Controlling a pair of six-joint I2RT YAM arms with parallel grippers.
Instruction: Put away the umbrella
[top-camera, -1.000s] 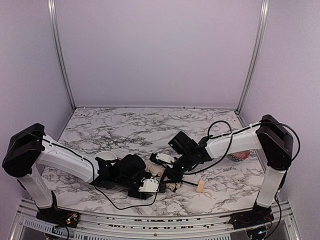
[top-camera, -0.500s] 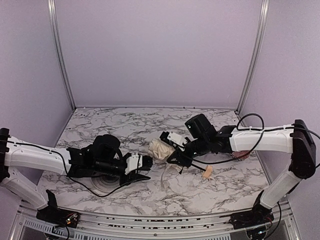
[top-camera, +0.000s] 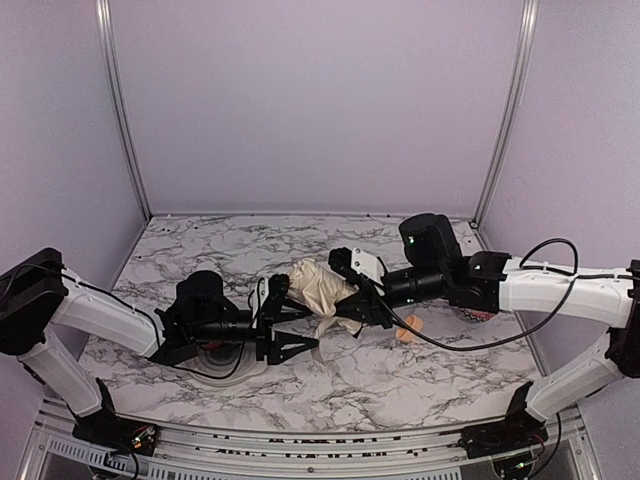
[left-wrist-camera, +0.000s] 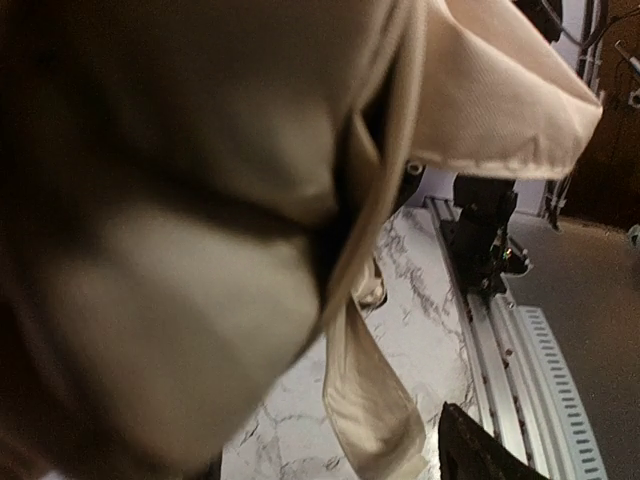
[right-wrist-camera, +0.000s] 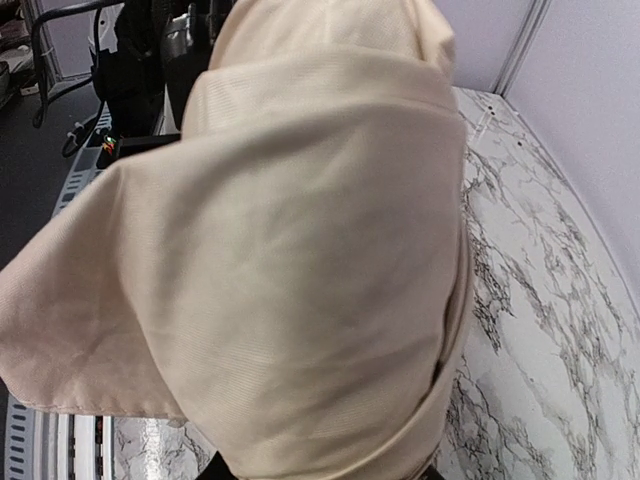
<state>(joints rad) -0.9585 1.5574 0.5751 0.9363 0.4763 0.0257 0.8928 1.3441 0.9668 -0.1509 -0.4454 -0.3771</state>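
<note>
Item: compact folding umbrella (top-camera: 318, 285), cream fabric, bunched into a loose bundle above the white-and-grey marble table (top-camera: 220, 250), mid-table between the two arms.

Small tan handle (top-camera: 408, 328): low beside the right arm. The shaft is not traceable.

Right gripper (top-camera: 352, 305): fingers buried in the cloth, apparently clamped on the bundle. Its wrist view is filled by fabric.

Left gripper (top-camera: 300, 328): jaws spread wide at the bundle's near-left edge. Contact cannot be judged. Its wrist view is blurred cream cloth (left-wrist-camera: 200, 250) with a hanging fabric strap (left-wrist-camera: 365, 390).

Red-patterned dish (top-camera: 480, 314): largely hidden behind the right forearm.
</note>
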